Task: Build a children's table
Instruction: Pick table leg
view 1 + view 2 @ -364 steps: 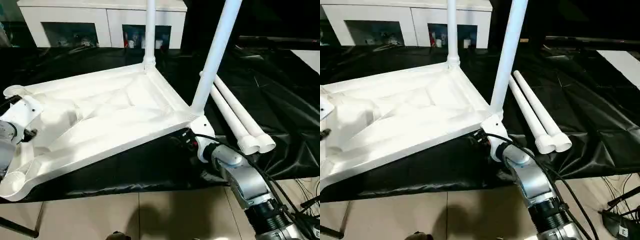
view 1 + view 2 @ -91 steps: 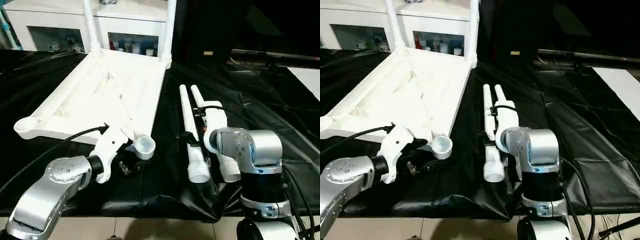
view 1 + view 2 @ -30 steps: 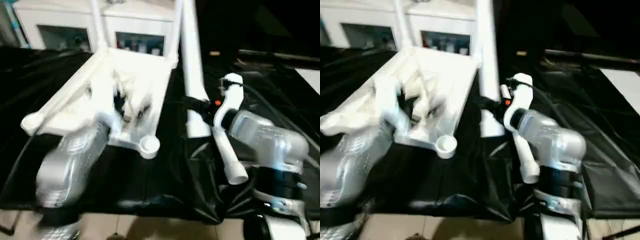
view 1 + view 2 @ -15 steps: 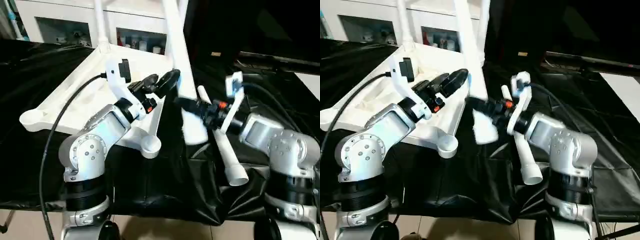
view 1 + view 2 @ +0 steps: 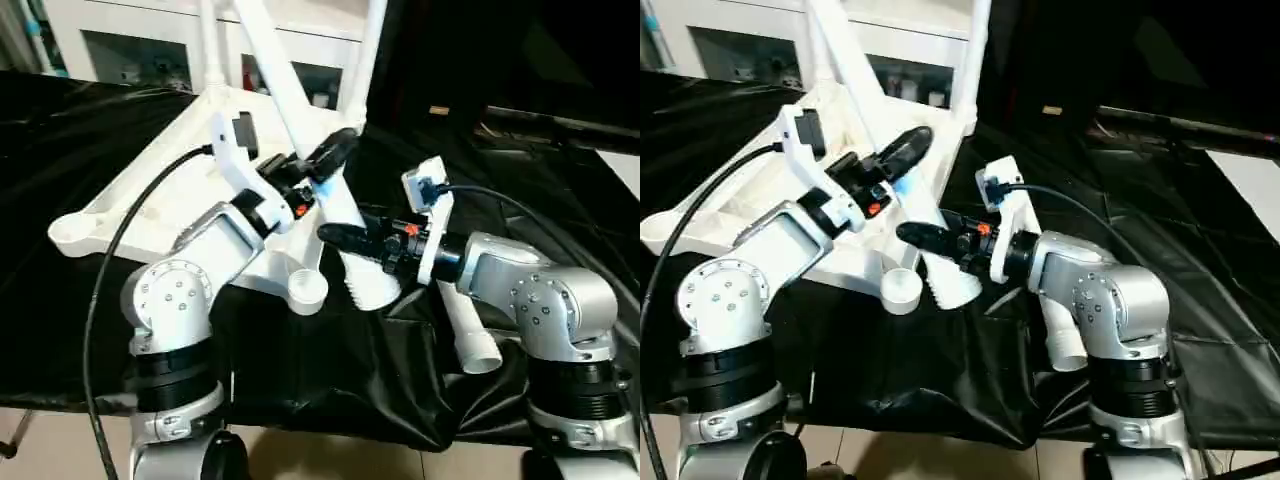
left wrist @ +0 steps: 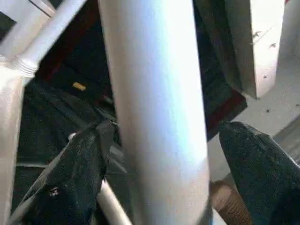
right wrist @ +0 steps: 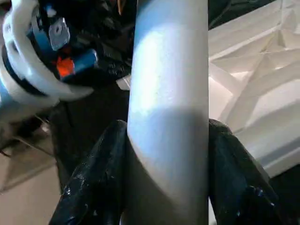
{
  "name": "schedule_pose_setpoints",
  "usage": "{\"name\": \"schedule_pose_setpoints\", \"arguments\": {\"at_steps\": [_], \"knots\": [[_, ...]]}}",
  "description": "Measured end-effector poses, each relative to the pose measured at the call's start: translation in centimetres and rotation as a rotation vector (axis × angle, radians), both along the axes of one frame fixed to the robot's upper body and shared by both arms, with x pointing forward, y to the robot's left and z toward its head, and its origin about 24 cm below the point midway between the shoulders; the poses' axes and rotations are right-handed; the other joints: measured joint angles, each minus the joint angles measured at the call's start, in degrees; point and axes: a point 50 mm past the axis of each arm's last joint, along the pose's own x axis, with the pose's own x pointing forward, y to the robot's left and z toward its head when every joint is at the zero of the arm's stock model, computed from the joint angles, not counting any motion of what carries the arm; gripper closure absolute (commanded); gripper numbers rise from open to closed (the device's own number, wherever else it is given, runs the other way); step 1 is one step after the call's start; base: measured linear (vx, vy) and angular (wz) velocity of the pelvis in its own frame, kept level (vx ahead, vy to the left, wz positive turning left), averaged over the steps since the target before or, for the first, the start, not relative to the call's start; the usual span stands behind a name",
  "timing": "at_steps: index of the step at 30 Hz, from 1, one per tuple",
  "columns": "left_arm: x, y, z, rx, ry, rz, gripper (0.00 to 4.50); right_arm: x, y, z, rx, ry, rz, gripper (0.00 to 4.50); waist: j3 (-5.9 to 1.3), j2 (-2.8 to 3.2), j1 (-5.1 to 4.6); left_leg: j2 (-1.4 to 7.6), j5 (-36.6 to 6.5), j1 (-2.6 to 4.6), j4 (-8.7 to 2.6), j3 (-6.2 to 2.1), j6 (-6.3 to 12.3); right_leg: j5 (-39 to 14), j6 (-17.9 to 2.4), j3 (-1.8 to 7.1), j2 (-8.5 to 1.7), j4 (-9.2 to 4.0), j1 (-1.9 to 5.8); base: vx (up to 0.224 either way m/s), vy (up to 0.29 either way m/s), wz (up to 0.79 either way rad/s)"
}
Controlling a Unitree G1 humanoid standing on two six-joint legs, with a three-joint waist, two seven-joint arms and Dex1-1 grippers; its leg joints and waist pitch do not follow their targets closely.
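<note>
Loose leg [image 5: 320,165]: long white tapered tube, held off the work table [image 5: 60,330], long axis slanting from its wide ribbed end low near the tabletop's near empty socket [image 5: 308,290] up and away toward the white cabinet [image 5: 150,40]; half a second ago it stood nearer upright. Right gripper [image 7: 164,154] pinches its lower part, both fingers against the tube; left gripper [image 6: 159,154] straddles it higher up, fingers spread with a gap on each side. Tabletop [image 5: 170,190] lies underside up on the black sheeting, two legs upright at its far corners, one more leg [image 5: 465,325] flat near the table's front edge.

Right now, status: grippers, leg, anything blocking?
Right gripper shut on lifted leg. Left gripper straddling it higher up, gap showing. Tabletop has two legs in; near socket empty, unobstructed.
</note>
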Motion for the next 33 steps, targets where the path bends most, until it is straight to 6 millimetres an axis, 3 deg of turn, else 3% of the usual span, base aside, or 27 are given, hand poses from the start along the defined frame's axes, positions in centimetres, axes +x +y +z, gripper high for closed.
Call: {"name": "schedule_pose_setpoints", "arguments": {"at_steps": [13, 14, 23, 26, 33], "knots": [[-0.2, 0.3, 0.0, 0.030, -0.009, -0.074, 1.90, -0.2, -0.1, -0.4, -0.062, -0.056, 0.017, 2.64, 0.00, 0.01, -0.01, 0.01, 0.0, -0.01, 0.05, 0.00, 0.01, 0.1, 0.0, 0.00, 0.00, 0.01, -0.01, 0.000, 0.000, 0.00], [-0.2, 0.4, 0.0, 0.036, -0.012, -0.080, 2.12, -0.2, -0.1, -0.4, -0.065, -0.060, 0.018, 2.64, 0.00, 0.04, -0.07, 0.01, 0.0, 0.00, 0.06, 0.00, 0.01, 0.1, 0.0, 0.00, 0.00, 0.01, 0.00, 0.000, 0.000, 0.00], [-0.1, 0.7, 0.1, 0.031, -0.022, -0.106, 2.56, -0.1, 0.3, -0.5, -0.091, -0.089, 0.016, 2.64, 0.02, 0.06, -0.03, 0.00, 0.0, -0.01, 0.07, -0.01, -0.01, 0.1, 0.0, 0.00, 0.00, 0.01, 0.00, 0.000, 0.000, 0.00], [0.0, 1.2, 0.5, 0.052, -0.044, -0.122, 2.60, 0.1, 0.7, -0.4, -0.073, -0.087, 0.019, 1.94, 0.01, 0.06, -0.13, 0.01, 0.0, 0.01, 0.07, -0.01, -0.02, 0.1, 0.0, -0.01, 0.00, 0.02, 0.00, 0.000, 0.000, 0.00], [-0.4, 1.4, 1.1, 0.122, -0.119, -0.236, 2.69, 0.3, 0.9, 0.0, -0.020, -0.051, 0.056, 1.30, 0.15, 0.54, 0.10, 0.01, 0.0, -0.01, 0.08, -0.01, -0.03, 0.1, -0.1, 0.00, 0.00, 0.03, 0.01, 0.000, 0.000, 0.00]]}}
